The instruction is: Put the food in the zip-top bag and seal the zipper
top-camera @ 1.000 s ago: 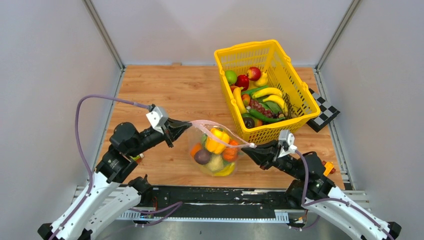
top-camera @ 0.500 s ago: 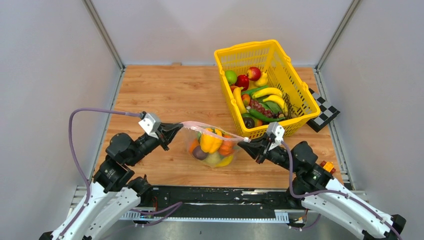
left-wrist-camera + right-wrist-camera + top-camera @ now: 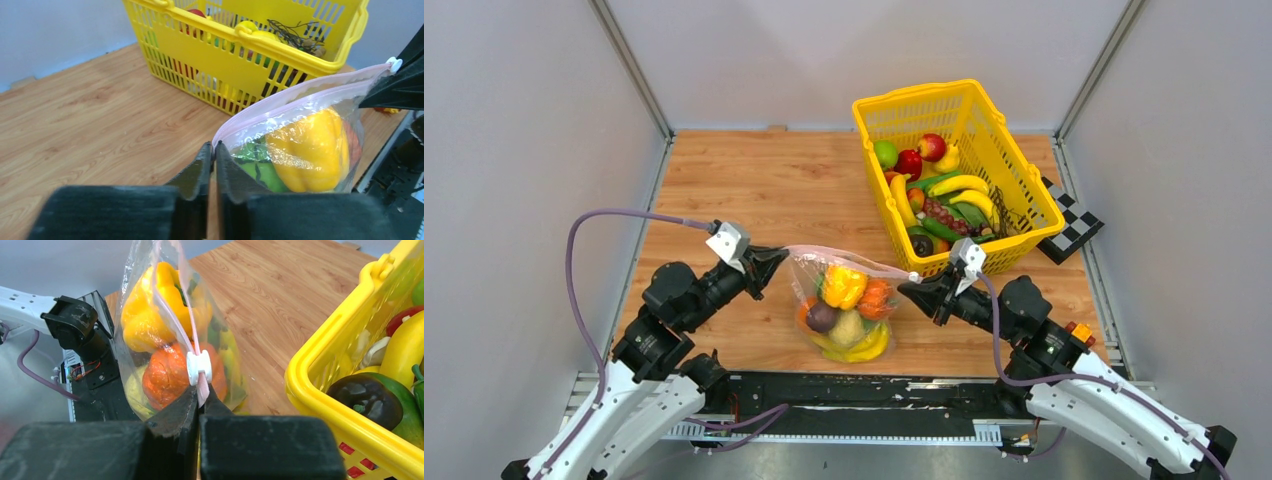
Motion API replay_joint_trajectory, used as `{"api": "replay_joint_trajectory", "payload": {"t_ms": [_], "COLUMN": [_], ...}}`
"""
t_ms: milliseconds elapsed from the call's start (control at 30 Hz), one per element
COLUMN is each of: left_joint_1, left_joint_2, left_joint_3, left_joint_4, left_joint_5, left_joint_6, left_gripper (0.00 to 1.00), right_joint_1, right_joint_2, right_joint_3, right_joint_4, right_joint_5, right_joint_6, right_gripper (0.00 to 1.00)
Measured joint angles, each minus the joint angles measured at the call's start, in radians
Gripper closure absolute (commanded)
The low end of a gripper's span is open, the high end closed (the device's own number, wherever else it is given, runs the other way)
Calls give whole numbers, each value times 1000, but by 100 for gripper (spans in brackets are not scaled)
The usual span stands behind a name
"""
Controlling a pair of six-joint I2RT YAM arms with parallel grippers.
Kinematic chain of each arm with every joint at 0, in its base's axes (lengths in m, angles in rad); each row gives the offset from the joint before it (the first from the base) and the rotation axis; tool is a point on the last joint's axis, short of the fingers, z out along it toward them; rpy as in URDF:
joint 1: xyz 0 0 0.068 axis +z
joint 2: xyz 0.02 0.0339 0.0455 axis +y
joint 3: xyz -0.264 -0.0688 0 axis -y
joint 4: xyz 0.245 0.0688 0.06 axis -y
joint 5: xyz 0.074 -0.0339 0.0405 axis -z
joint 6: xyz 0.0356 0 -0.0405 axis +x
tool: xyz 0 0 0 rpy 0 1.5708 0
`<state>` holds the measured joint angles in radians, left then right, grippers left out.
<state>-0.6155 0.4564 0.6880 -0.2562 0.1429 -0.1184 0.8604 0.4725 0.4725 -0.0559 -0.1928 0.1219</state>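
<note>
The clear zip-top bag (image 3: 844, 305) hangs between both grippers above the wooden table, holding food: a yellow pepper (image 3: 844, 285), an orange piece (image 3: 877, 297), a purple piece and a banana. Its pink zipper (image 3: 849, 257) stretches taut along the top edge. My left gripper (image 3: 776, 260) is shut on the bag's left corner (image 3: 216, 144). My right gripper (image 3: 911, 285) is shut on the zipper's right end just below the white slider (image 3: 198, 368). More food lies in the yellow basket (image 3: 1014, 215).
The yellow basket (image 3: 280, 47) stands at the back right, close behind the right gripper, filled with several fruits and vegetables. A checkerboard marker (image 3: 1072, 226) lies right of it. Grey walls enclose the wooden table (image 3: 754, 190) on three sides.
Both arms have shifted with the bag still stretched between them: the right gripper moved left and further from the near edge, and the bag swung lower and slightly left.
</note>
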Motion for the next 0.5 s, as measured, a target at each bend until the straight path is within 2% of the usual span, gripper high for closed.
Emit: {"api": "replay_joint_trajectory", "payload": {"t_ms": [133, 167, 267, 500], "left_joint_1": [2, 3, 3, 3], "left_joint_2": [10, 19, 64, 183], "left_joint_3": [5, 16, 79, 277], "left_joint_4": [-4, -11, -34, -36], "left_joint_5": [-32, -32, -14, 141], "left_joint_6": [2, 3, 16, 69], "left_gripper": [37, 33, 26, 20], "right_joint_1": [-5, -6, -8, -8], "right_joint_2": [26, 32, 43, 61], "right_joint_3": [2, 6, 14, 48], "right_joint_4": [0, -4, -12, -25], "right_joint_5": [-9, -13, -35, -119], "right_joint_6": [-1, -2, -8, -50], "right_gripper": [100, 100, 100, 100]}}
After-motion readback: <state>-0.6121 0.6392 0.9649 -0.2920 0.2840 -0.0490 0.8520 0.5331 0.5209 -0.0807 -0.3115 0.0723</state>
